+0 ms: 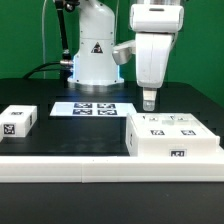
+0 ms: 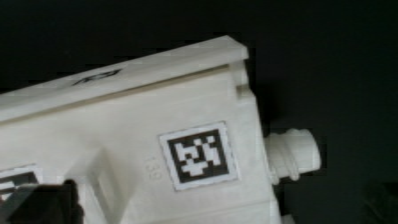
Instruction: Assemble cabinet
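The cabinet [image 1: 172,138] lies flat on the black worktop [image 1: 60,140], close to the front edge and towards the front corner on the exterior view's right. It is a low, broad white box. Its long axis runs parallel to the front edge, so its two short ends point to the side edges of the worktop. The broad upper face carries several small fiducial tags, and one more tag sits on the long side wall that faces the front edge.

The gripper [image 1: 148,101] hangs straight down from the white arm, just above the cabinet's rear corner on the exterior view's left. The fingers are wide open and nothing is seen between them, but the pictures do not show clearly whether the tips touch the box.

In the wrist view the cabinet [image 2: 125,110] fills much of the frame and sits at a slant. It shows one square tag [image 2: 199,155] on its white face and a short round peg [image 2: 294,152] jutting from its end wall.

The marker board [image 1: 88,108] lies flat at mid-table, in front of the robot base [image 1: 95,55]. A small white block [image 1: 18,122] with its own tag sits near the side edge on the exterior view's left, well apart from the cabinet.
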Robot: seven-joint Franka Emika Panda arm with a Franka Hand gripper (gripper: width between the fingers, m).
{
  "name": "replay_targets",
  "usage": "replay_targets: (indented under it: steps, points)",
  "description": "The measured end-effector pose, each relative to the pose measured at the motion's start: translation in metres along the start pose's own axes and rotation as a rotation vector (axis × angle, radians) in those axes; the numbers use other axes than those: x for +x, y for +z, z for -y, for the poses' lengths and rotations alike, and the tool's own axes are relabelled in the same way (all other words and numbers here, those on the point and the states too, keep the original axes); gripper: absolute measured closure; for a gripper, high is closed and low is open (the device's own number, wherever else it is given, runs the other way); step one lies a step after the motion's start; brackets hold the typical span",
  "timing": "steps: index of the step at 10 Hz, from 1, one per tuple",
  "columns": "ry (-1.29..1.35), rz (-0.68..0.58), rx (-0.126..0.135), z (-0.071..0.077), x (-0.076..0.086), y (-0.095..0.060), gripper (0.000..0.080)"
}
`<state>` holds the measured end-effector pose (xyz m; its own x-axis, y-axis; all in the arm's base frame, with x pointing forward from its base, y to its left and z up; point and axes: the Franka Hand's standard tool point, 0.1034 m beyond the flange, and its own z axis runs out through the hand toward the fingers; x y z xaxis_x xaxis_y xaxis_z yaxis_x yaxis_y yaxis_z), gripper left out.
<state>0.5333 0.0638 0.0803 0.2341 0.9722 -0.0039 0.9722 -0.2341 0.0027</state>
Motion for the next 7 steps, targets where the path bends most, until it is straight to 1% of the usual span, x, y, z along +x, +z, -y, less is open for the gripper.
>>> replay_targets:
  steps: [2,3,4,5,6,7]
  points:
    - [0.079,-0.001,0.001,0.000,0.000,0.000,0.0002]
    - [0.196,-0.011,-0.006,0.000,0.000,0.000,0.0002]
    - [0.363,-0.040,-0.025,0.006,-0.002,0.002,0.0002]
    - [0.467,-0.039,-0.015,0.015,-0.003,0.007,0.0002]
    - [0.643,-0.052,-0.016,0.019,0.002,0.009,0.0002]
    - [0.776,-0.057,-0.003,0.023,0.004,0.012,0.0002]
